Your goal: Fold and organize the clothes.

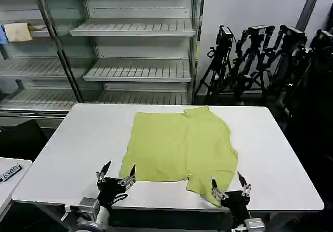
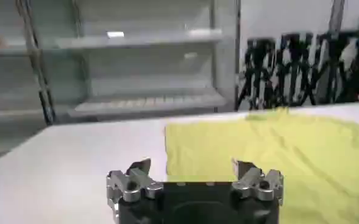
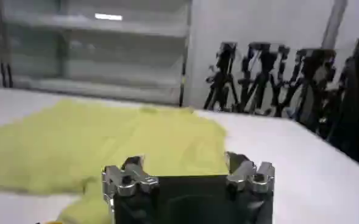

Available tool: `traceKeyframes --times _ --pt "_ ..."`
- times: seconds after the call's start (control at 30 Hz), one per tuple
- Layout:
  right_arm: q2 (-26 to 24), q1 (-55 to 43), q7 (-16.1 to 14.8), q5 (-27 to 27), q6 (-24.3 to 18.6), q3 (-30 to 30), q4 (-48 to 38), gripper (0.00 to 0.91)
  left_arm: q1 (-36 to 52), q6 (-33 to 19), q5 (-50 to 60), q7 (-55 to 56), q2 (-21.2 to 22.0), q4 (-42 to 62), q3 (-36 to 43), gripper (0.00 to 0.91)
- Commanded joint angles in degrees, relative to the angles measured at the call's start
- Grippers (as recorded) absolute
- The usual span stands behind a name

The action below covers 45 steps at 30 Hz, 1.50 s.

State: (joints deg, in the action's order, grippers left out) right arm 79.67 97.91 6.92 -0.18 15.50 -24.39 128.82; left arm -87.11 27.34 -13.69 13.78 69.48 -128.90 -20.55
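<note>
**Shirt flat on table, both grippers at its near edge, nothing gripped**

The white table [image 1: 78,149] carries the lime shirt [image 1: 179,146], spread roughly flat at table centre, collar toward 3 o'clock and hem toward 9 o'clock. Its long axis runs 9 to 3, across the robot's front. One part of the fabric, at about 5 o'clock of the shirt, hangs down toward the near table edge in a rumpled flap.

The left gripper [image 1: 115,176] sits at the near edge, at 7 o'clock of the shirt. Its jaws stand wide apart and hold nothing. The near left corner of the hem lies just beyond its inner fingertip, at 1 o'clock from the gripper; contact cannot be confirmed.

The right gripper [image 1: 229,186] sits at 5 o'clock of the shirt, jaws likewise spread and empty. The rumpled flap lies directly at its inner finger, at 11 o'clock from the gripper.

Judgement: the left arm is nearest a hem corner and the right arm a sleeve, so the coming move likely calls for a forward reach along the 12 o'clock line to pinch both.
</note>
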Motion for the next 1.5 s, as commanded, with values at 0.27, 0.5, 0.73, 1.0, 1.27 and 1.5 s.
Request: traceKeyframes --times 0.27,0.5,0.73,1.0,1.27,1.5 --pt "0.88 1.34 0.52 -2.63 1.46 3.97 -5.81 0.907 3.15 5.78 -1.00 2.06 -2.90 7.01 3.52 0.907" --pt "1.54 1.32 0.79 -2.78 1.97 6.21 -6.19 0.000 5.69 5.68 -2.13 1.66 -3.84 9.49 5.89 0.030" --pt "1.55 2.14 0.79 -2.44 1.76 6.67 -5.94 0.000 6.38 4.61 -4.91 1.07 -3.96 9.84 6.01 0.020" --pt "1.50 2.81 0.76 -1.39 1.88 6.79 -5.14 0.000 5.65 5.26 -6.19 0.79 -4.60 9.31 5.70 0.020" --pt "1.57 4.41 0.82 -0.77 1.06 6.94 -2.59 0.000 4.10 4.42 -7.02 0.59 -4.68 6.85 4.78 0.020" --pt "1.80 7.06 1.12 -0.94 -0.20 6.10 3.64 0.000 1.58 3.95 -7.05 0.38 -5.07 0.41 3.13 0.020"
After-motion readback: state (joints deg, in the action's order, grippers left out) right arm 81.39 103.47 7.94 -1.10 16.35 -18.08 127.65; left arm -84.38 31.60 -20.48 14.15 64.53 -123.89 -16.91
